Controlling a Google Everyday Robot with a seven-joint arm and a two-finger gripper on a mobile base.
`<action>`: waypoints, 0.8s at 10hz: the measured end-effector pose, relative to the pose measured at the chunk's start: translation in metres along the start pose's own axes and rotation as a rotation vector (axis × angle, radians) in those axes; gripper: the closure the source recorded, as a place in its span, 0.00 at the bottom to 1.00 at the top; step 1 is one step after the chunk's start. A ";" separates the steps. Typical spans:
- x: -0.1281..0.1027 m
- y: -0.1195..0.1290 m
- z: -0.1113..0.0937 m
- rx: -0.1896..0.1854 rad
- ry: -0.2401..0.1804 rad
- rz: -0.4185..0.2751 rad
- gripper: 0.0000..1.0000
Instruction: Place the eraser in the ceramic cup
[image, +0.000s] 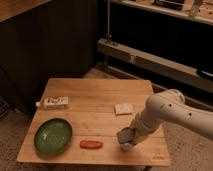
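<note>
Now holding the closed pincer (126, 140) low over the light wooden table (100, 90), near a red oblong object (91, 144).

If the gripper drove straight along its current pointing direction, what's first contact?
Probably the table itself: the gripper, shut, hangs near its front edge, pointing down and slightly left. The red object lies further left, likely off that line, though depth is unclear.

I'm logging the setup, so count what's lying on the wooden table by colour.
Green: 1, the plate
Red: 1, the oblong item
White or pale: 2, the long box and the flat square piece
Total: 4
The gripper, shut, is low over the table's front right part.
</note>
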 end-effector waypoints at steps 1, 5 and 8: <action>0.000 0.000 0.000 0.000 0.000 -0.001 0.96; 0.000 0.001 0.002 0.000 -0.001 -0.002 0.96; 0.001 0.001 0.003 0.000 -0.001 -0.003 0.96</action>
